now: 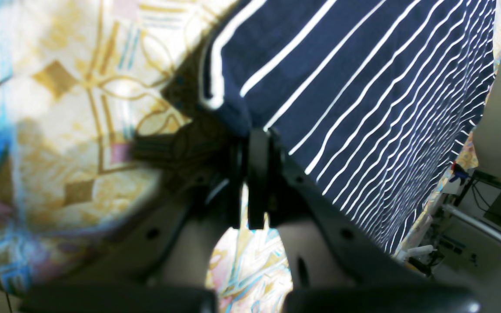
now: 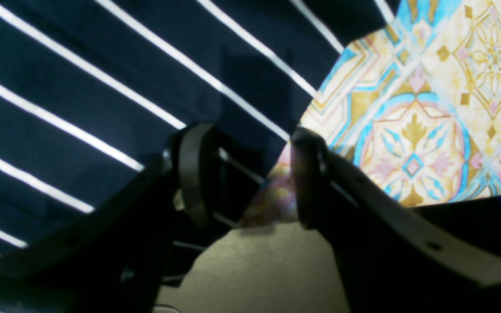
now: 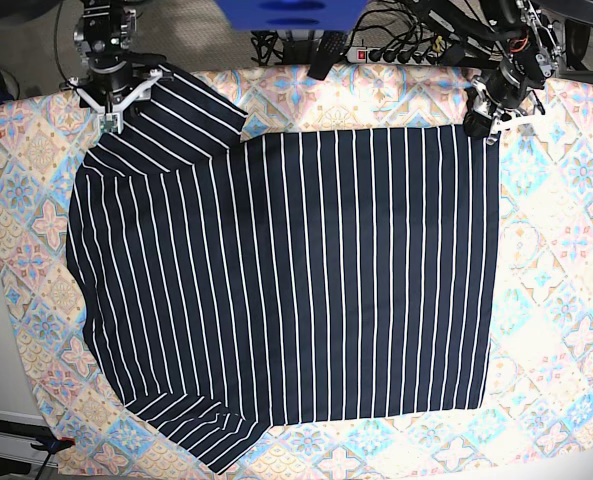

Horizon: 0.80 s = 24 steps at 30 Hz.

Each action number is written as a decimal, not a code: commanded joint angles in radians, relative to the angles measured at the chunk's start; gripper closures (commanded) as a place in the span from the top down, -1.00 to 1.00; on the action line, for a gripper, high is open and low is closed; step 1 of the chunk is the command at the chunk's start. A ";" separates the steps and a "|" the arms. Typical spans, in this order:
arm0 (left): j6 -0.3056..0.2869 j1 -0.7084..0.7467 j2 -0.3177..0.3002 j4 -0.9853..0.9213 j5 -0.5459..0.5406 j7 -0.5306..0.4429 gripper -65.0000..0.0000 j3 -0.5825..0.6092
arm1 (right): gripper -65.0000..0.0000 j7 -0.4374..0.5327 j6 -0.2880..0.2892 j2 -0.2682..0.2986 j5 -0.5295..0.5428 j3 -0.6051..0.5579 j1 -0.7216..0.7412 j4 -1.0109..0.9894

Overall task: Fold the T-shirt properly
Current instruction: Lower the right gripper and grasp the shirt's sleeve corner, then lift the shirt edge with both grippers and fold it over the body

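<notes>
The dark navy, white-striped T-shirt lies spread flat on the pastel patterned cloth, sleeves out

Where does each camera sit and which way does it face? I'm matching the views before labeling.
Left wrist: rides the left arm, facing down past the shut left hand pinching a T-shirt corner.
Right wrist: rides the right arm, facing down past the open right hand at the shirt's sleeve edge.
Base: overhead, looking down at the patterned cloth; both arms show at the top.
All three share the T-shirt and cloth.
</notes>
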 commanded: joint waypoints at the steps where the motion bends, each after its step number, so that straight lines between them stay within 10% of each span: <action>1: 0.006 0.004 -0.008 0.009 0.011 0.004 -1.00 0.000 | -0.15 -0.036 0.004 0.004 0.022 0.001 -0.012 -0.007; 15: 0.006 0.009 -0.008 0.009 0.012 0.004 -1.00 0.001 | -0.98 -0.037 0.005 0.012 0.269 0.012 -0.017 -0.008; 24: 0.001 0.049 -0.024 0.015 0.006 0.018 -1.00 0.001 | -0.98 -0.033 0.005 0.030 0.279 0.044 -0.093 0.094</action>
